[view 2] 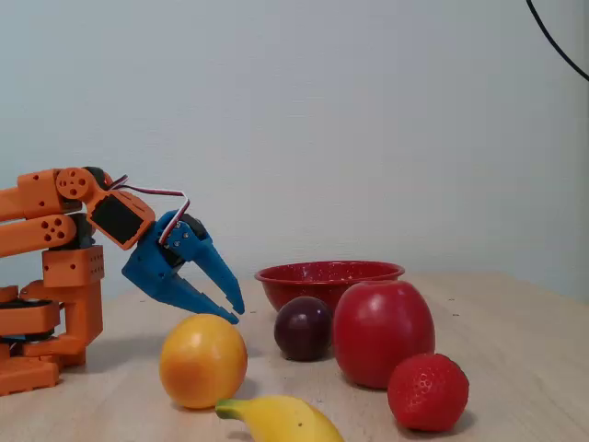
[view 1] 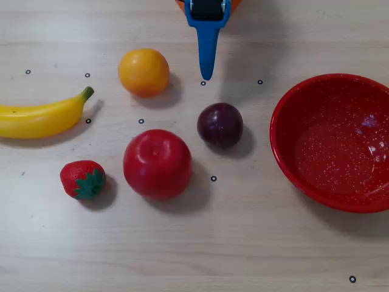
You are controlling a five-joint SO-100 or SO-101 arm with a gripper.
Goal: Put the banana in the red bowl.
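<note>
The yellow banana [view 1: 39,118] lies at the left edge of the overhead view, green stem pointing up-right, its other end cut off by the frame. In the fixed view only its stem end [view 2: 281,419] shows at the bottom. The red speckled bowl [view 1: 285,109] sits empty at the right; in the fixed view it [view 2: 327,276] stands behind the fruit. My blue gripper [view 1: 206,75] hangs at the top centre, above the table, fingers together and empty. In the fixed view it [view 2: 236,311] points down just above the orange, far from the banana.
An orange [view 1: 143,72], a dark plum [view 1: 220,125], a red apple [view 1: 157,163] and a strawberry [view 1: 82,179] lie between banana and bowl. The orange arm base [view 2: 46,304] stands at the left of the fixed view.
</note>
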